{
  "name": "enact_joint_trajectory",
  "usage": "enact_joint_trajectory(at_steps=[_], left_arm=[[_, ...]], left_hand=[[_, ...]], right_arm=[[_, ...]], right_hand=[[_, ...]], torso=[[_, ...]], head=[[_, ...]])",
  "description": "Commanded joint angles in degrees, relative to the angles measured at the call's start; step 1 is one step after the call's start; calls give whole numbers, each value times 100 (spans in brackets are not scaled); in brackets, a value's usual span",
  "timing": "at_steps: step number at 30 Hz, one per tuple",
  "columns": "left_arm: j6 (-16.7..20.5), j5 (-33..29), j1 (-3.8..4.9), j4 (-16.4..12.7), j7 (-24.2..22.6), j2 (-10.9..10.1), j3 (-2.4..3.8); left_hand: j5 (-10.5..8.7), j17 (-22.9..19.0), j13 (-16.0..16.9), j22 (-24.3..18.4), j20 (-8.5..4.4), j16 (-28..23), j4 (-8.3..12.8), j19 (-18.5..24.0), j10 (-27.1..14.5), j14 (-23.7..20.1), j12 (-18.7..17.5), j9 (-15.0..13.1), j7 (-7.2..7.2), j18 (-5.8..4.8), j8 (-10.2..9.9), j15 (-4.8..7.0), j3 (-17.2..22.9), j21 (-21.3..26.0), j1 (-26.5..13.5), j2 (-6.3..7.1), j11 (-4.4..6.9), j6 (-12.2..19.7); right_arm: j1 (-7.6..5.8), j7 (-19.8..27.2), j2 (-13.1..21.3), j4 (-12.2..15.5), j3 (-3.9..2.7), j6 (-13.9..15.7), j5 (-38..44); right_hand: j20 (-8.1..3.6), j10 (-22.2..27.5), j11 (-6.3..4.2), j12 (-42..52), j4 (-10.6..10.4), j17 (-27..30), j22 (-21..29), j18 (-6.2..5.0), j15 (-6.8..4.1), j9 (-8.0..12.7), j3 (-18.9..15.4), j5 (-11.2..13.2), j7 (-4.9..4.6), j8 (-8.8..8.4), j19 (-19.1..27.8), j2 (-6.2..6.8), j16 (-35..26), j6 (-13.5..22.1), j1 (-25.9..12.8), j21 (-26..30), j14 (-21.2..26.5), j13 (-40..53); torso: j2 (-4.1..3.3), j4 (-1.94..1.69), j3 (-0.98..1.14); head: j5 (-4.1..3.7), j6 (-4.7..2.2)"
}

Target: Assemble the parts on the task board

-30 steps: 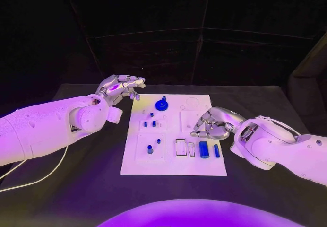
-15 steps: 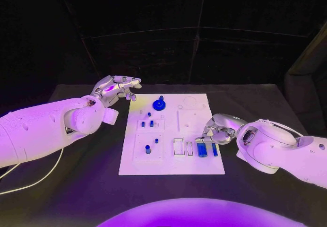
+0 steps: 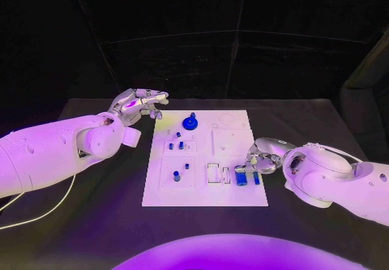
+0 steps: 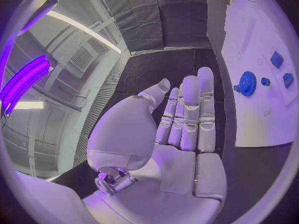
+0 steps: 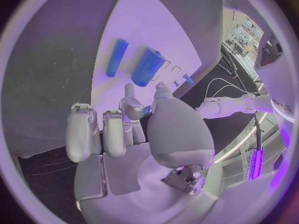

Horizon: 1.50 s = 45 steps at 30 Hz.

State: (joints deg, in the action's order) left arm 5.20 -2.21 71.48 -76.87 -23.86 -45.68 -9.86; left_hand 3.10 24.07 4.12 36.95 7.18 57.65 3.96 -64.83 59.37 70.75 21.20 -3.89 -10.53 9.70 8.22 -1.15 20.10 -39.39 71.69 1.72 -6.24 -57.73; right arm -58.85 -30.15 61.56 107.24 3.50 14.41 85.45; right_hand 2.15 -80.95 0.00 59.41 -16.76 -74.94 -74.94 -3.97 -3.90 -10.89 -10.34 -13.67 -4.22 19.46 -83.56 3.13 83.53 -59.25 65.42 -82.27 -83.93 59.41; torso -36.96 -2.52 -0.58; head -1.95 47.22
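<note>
The white task board (image 3: 235, 197) lies mid-table. On it a blue gear (image 3: 190, 122) stands at the far end, with small blue pegs (image 3: 176, 146) down the left side. A thick blue cylinder (image 3: 242, 176) and a thin one (image 3: 256, 178) lie near the right edge. My right hand (image 3: 261, 158) hovers at the far ends of these cylinders, fingers curled, thumb and one finger reaching toward the thick cylinder (image 5: 148, 67). A sliver of blue shows by the thumb; whether anything is pinched is unclear. My left hand (image 3: 138, 103) hangs off the board's far left corner, holding nothing, fingers partly curled.
Empty rectangular slots (image 3: 214, 173) sit left of the cylinders. The black table (image 3: 97, 214) surrounds the board. A white cable (image 3: 40, 216) runs at the near left. The left wrist view shows the gear (image 4: 247, 80) and the board (image 4: 249, 35) beside my fingers.
My right hand has moved from the board's right middle toward the near side, down to the far ends of the two cylinders. The left hand has barely moved.
</note>
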Motion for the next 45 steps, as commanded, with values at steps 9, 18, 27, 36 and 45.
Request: enact_joint_trajectory(at_steps=[9,18,27,36,45], left_arm=[[-103,24,3,0,-5,-1,-8],[-118,24,1,-1,18,1,-14],[-124,26,-2,0,55,-8,-27],[-144,26,-4,-5,71,-14,-39],[-154,26,-5,-10,83,-8,-44]], left_hand=[[21,-11,5,-8,7,24,-5,-39,-59,-3,34,-4,6,76,26,-24,-48,27,-39,1,2,40],[21,-11,5,-8,7,24,-5,-39,-59,-3,34,-4,6,76,26,-24,-48,27,-39,1,2,40],[22,-14,4,-10,7,26,-2,-39,-69,-6,37,-3,7,76,28,-24,-55,30,-33,5,3,48],[22,-14,4,-10,7,26,-2,-39,-69,-6,37,-3,7,76,28,-24,-55,30,-33,5,3,48],[22,-15,4,-11,7,26,-2,-39,-71,-7,37,-3,6,76,28,-24,-56,31,-32,5,3,50]], right_arm=[[133,-99,-92,-11,1,-437,213],[257,-165,-260,-137,1,-324,278],[309,-260,-306,-146,0,-44,456],[316,101,-113,87,-3,464,-204],[309,442,16,425,-9,1089,-798]], right_hand=[[6,62,-31,-10,4,-111,-134,100,-23,-91,-35,21,2,122,-53,211,45,72,62,-34,-349,78],[9,87,-25,-73,26,-126,-141,99,-19,-163,50,-135,-7,192,-48,92,42,157,336,-35,-349,136],[2,79,-37,-108,190,-182,-163,102,-29,-250,201,-675,-3,290,-53,-227,57,181,951,-45,-358,239],[-35,13,-88,-73,209,-367,-259,121,-69,-310,234,-1399,53,347,-97,-375,138,104,1178,-100,-393,366],[-45,1,-92,-101,177,-394,-265,122,-75,-321,204,-1614,53,331,-99,-374,148,108,1202,-104,-397,389]], torso=[[2,9,-4],[3,-5,-1],[1,3,2],[4,12,5],[4,-4,-16]], head=[[2,28],[4,38],[34,49],[59,61],[16,45]])
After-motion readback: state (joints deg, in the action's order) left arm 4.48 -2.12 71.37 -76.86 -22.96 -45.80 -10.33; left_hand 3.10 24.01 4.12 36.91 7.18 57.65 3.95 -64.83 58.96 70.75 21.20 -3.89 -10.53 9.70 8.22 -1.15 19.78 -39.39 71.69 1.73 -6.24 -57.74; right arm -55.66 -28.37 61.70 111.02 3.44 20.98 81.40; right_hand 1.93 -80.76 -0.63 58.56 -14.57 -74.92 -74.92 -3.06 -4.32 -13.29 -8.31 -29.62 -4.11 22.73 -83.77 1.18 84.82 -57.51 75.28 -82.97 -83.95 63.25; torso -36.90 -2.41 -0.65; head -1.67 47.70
